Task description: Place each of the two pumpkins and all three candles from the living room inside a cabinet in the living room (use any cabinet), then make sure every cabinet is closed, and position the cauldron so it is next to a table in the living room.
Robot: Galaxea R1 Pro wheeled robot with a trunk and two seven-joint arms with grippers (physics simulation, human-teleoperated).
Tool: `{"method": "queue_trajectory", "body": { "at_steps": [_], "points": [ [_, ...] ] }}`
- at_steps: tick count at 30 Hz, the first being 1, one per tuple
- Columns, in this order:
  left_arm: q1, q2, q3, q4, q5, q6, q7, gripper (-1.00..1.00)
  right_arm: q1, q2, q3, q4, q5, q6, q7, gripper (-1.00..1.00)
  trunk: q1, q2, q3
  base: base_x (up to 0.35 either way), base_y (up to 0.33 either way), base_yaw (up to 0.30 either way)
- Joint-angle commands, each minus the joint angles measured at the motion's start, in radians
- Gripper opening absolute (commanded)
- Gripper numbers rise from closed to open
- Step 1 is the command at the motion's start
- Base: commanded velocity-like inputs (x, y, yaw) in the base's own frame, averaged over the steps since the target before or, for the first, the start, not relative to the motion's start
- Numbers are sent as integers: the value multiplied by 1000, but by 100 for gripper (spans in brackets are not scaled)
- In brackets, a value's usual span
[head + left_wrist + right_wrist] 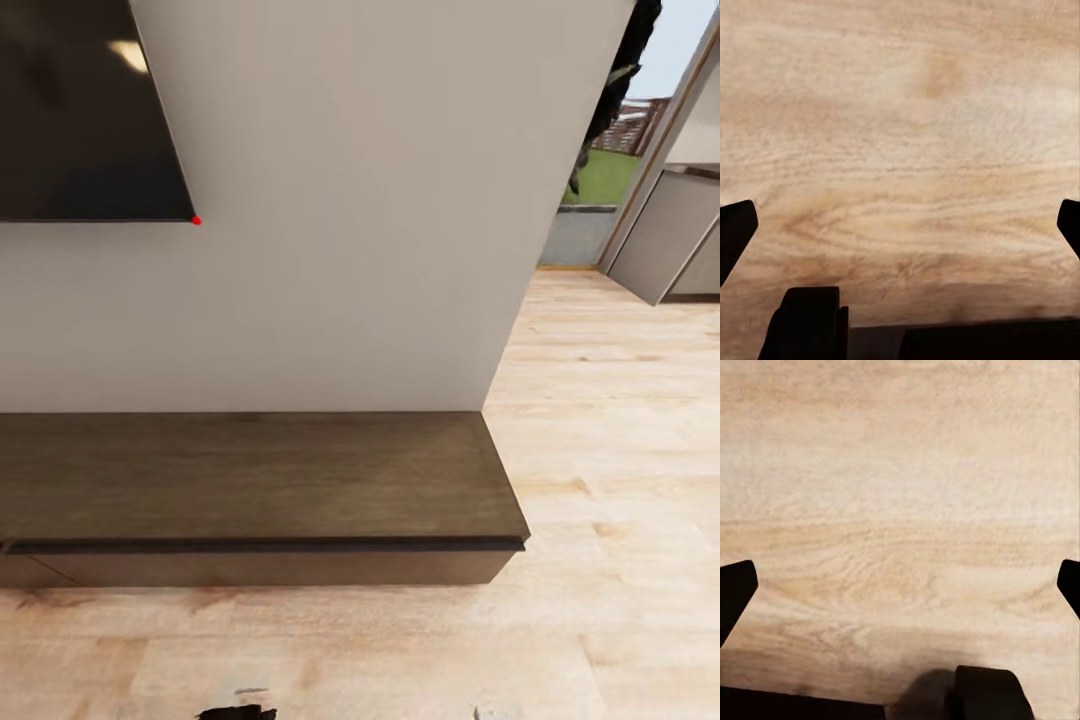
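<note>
Left hand [900,217] and right hand [900,577]: fingers apart, empty, over bare wood floor [620,480]. Cabinet [250,480]: ahead, against wall, drawers seemingly closed. Advice: approach squarely, stop near the front.

1. The left matte black claw [900,225] shows two dark finger tips [735,229] with angled, wedge-like edges, one at each side of the left wrist view.
2. Behind them sit a blocky black housing piece [808,322] with a squared top and a thin vertical seam, and a low flat black bar [990,341].
3. The right matte black claw [900,585] has the same two wedge-shaped black tips [735,592].
4. Its black body shows a rounded, rectangular lump [986,694] and a thin flat black strip [795,705].
5. No cables, screws or markings are legible.
</note>
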Motion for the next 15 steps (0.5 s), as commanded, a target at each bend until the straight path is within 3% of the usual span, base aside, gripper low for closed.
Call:
{"method": "queue_trajectory", "body": {
  "at_steps": [1, 6, 11, 15],
  "points": [
    [8, 1, 1, 0, 0, 2, 3, 100, 11, 0, 0, 0, 0, 10, -16, 100, -4, 7, 3, 0, 0, 0],
    [61, 0, 1, 0, -1, 5, 72, 100, 54, -3, 1, 11, 0, 25, -132, 100, -23, 42, 19, 0, 0, 0],
    [81, -4, 0, 0, -4, 8, 88, 100, 116, -1, 1, 42, 0, 25, -153, 100, -42, 77, 35, 0, 0, 0],
    [141, -14, 0, -2, -4, -2, 80, 100, 144, -2, 1, 50, 0, 25, -155, 100, -58, 105, 47, 0, 0, 0]
  ]
}}
